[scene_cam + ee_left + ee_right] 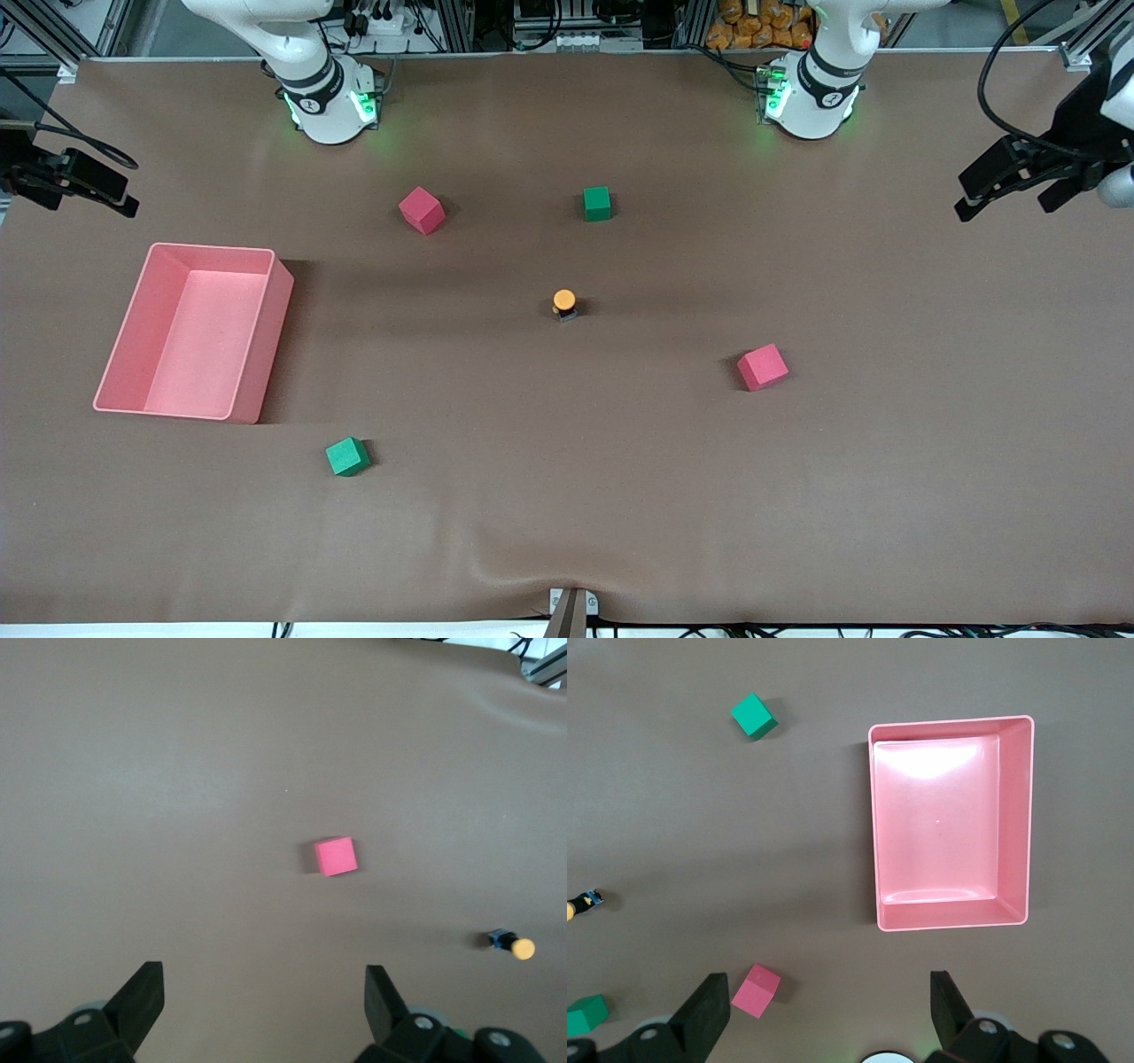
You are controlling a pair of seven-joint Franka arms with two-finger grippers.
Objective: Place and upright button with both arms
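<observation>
The button [564, 305] stands upright mid-table, orange cap up; both the left claw [257, 992] and right claw [824, 997] hang spread, well off from it, holding nothing.

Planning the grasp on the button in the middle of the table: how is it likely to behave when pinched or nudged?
The button looks rigid, so it probably won't deform. Its round orange cap sits on a narrower dark body, so it may well tip if nudged, and could roll on the cap's edge. It is smaller than the foam cubes, likely light; both open hands, left hand and right hand, are away from it.
</observation>
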